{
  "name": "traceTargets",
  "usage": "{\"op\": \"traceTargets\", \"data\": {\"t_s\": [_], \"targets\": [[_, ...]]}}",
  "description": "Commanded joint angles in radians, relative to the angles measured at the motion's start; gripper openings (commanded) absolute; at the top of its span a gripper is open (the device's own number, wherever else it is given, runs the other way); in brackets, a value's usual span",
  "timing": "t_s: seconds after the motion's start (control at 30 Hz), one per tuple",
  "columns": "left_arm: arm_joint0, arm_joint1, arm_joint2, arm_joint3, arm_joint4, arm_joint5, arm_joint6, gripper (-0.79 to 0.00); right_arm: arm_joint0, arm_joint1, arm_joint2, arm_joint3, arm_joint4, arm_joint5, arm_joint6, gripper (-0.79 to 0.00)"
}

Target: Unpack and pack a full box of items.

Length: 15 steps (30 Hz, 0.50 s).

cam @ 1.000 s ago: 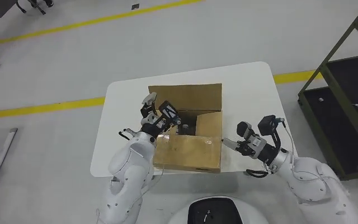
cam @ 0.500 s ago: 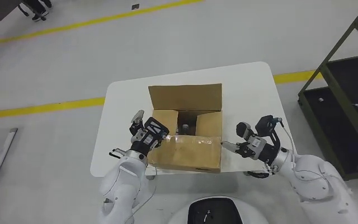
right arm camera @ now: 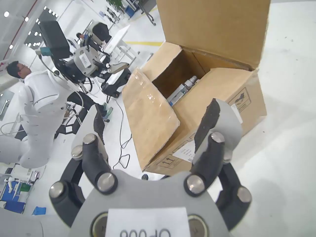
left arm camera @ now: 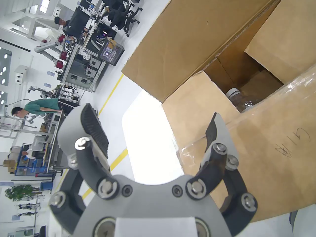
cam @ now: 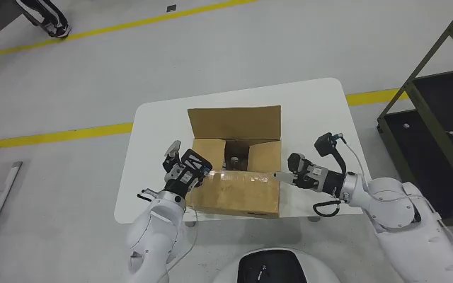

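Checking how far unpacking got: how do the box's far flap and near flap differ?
The near flap carries clear tape; the far flap is bare cardboard. The open left gripper and right gripper flank the near flap; nothing is by the far flap. Both are folded open.

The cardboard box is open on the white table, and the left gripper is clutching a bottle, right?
Not quite: the left wrist view shows the left gripper open and empty by the cardboard box. The bottle lies inside the box, which is indeed open on the white table.
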<state>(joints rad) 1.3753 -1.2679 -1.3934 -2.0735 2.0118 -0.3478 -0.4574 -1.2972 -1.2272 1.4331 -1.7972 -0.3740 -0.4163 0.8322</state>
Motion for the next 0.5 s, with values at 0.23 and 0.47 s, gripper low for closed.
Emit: {"op": "traceTargets", "data": {"t_s": [0.23,0.47], "targets": [[0.019,0.001,-0.054,-0.008,-0.035,0.029,-0.024,0.000,0.033,0.007,-0.055,0.055,-0.038,0.019,0.035,-0.339],[0.013,0.002,-0.052,0.004,-0.033,0.026,-0.011,0.000,0.047,0.013,-0.083,0.066,-0.039,0.025,0.048,-0.329]]}}
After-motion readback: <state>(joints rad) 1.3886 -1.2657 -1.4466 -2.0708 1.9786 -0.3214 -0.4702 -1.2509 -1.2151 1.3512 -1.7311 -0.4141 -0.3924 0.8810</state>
